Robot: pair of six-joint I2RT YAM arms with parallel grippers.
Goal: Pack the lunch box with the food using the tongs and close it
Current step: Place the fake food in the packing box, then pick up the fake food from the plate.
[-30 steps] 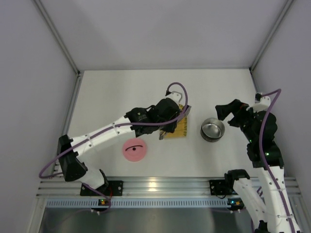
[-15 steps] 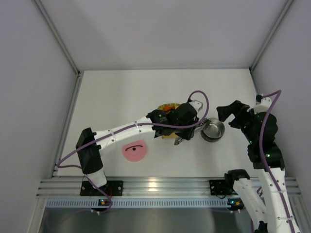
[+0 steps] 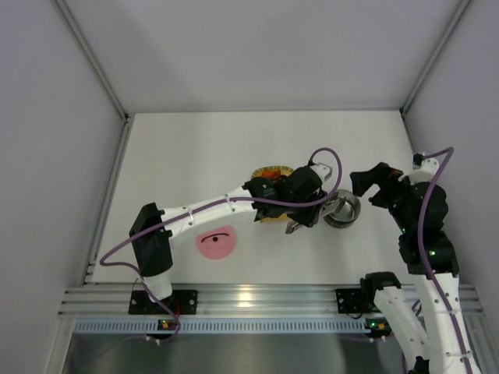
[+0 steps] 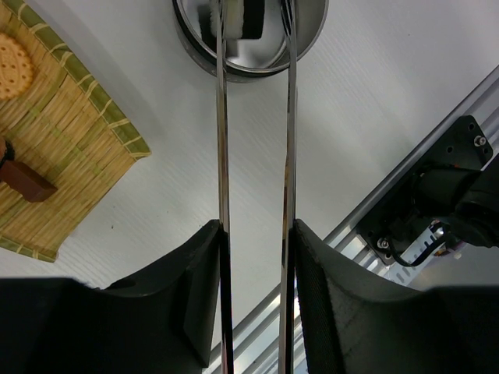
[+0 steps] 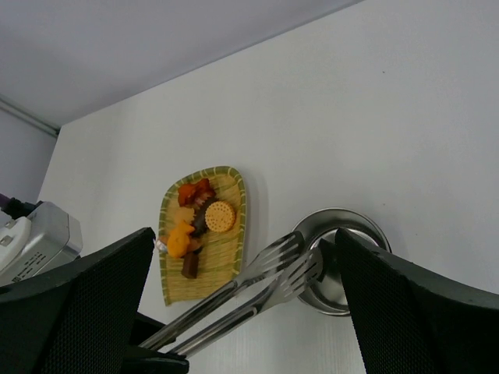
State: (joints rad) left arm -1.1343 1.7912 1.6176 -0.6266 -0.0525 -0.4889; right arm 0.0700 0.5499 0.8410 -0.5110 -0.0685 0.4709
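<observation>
Left wrist view alone shows a white-and-dark piece (image 4: pixel 234 19) inside the steel lunch box (image 4: pixel 310 31) at the tips of the tongs (image 4: pixel 223 140). The left gripper (image 4: pixel 256 234) squeezes the tongs' arms from outside. Right wrist view shows food (image 5: pixel 195 222) on the woven tray (image 5: pixel 226 183).

From above, the pink lid (image 3: pixel 217 242) lies at 7 o'clock of the tray, with bare table (image 3: pixel 195 148) beyond. The left arm reaches far right. The right gripper (image 5: pixel 243 241) gapes wide, empty.

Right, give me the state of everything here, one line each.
lunch box, open, lid off.
lid, lying flat, apart from the box.
tongs, gripped by the left pincer, tips over the box with a white-and-dark piece between them.
food, the rest lies on the woven tray.
right pincer, open, empty.
</observation>
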